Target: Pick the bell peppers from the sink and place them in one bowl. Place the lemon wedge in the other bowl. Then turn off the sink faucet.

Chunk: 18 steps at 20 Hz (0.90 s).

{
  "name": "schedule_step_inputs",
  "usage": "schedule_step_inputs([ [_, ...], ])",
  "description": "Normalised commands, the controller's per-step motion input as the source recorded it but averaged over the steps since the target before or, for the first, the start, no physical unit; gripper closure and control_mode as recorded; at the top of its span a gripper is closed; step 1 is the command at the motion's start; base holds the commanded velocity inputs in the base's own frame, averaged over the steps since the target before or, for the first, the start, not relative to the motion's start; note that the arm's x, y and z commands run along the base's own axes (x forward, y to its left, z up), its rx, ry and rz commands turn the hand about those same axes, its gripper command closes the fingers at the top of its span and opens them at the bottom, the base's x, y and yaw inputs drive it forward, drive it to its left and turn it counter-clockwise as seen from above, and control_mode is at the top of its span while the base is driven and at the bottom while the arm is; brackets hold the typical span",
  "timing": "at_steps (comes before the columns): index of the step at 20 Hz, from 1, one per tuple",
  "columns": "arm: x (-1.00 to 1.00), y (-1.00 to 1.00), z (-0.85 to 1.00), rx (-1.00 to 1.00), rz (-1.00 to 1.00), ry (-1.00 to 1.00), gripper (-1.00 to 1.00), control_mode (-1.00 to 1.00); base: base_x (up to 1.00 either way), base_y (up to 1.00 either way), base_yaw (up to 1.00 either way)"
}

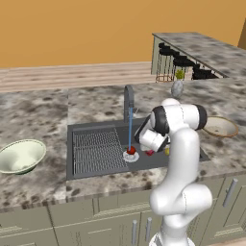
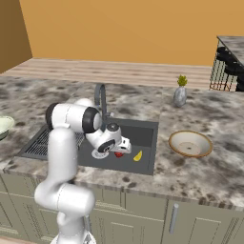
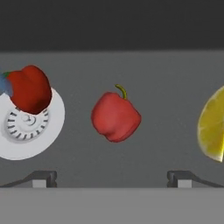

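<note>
Two red bell peppers lie in the dark sink (image 1: 91,166). One bell pepper (image 3: 28,89) sits on the pale drain (image 3: 26,127) under the running water. The other bell pepper (image 3: 115,117) lies on the basin floor, centred ahead of my open gripper (image 3: 111,178), whose fingertips (image 3: 43,177) stand wide apart and clear of it. The yellow lemon wedge (image 3: 212,127) lies just to its right. My hand hangs low over the sink, beside the faucet (image 1: 128,98). The shallow tan bowl (image 1: 219,126) stands on the counter right of the sink, and the deep green bowl (image 1: 21,156) stands to the left.
Water streams (image 1: 130,129) from the faucet onto the drain. A ridged wire rack (image 1: 96,149) covers the sink's left half. A small grey vase with a plant (image 1: 177,86) stands behind the sink. Dark stools (image 1: 173,60) stand by the far counter.
</note>
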Motion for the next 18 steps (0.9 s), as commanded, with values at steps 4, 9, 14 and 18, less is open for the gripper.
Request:
schedule_step_inputs([
  [4, 0.27, 0.0, -0.18, 0.0, 0.0, 0.0, -1.0, -1.0, 0.0, 0.0, 0.0],
  [9, 0.27, 0.0, -0.19, 0.0, 0.0, 0.0, -1.0, -1.0, 0.0, 0.0, 0.0],
  [14, 0.25, 0.0, -0.19, 0.0, 0.0, 0.0, -1.0, -1.0, 0.0, 0.0, 0.0],
  [18, 0.24, 0.0, -0.19, 0.0, 0.0, 0.0, -1.0, -1.0, 0.0, 0.0, 0.0],
])
